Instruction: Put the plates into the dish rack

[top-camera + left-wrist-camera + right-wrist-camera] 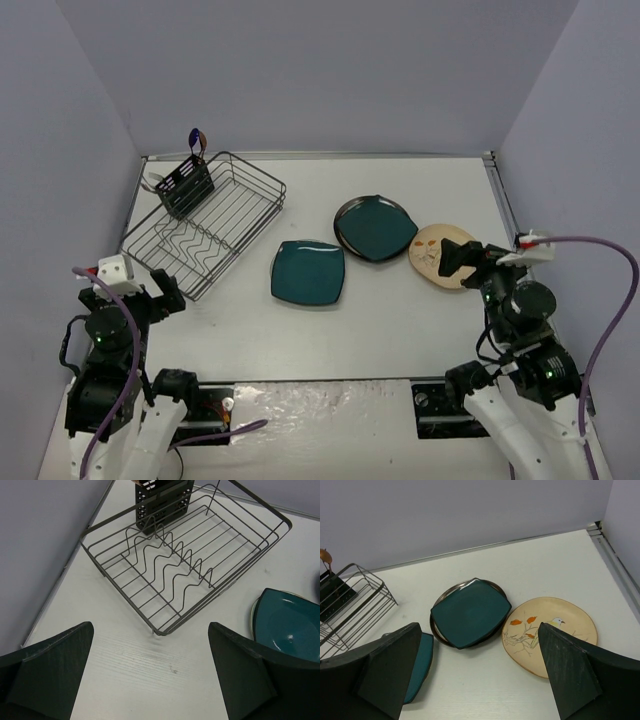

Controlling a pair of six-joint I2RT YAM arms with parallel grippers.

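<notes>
Nope, nothing readable in any of the three views: no text, labels, brand names or numbers on anything. Closest thing to a marking is the painted picture on the beige plate (530,630), a little bird on a twig with orange leaves, and there's no lettering with it.

Plates (308,272) flat beside black rack (205,225)
</notes>
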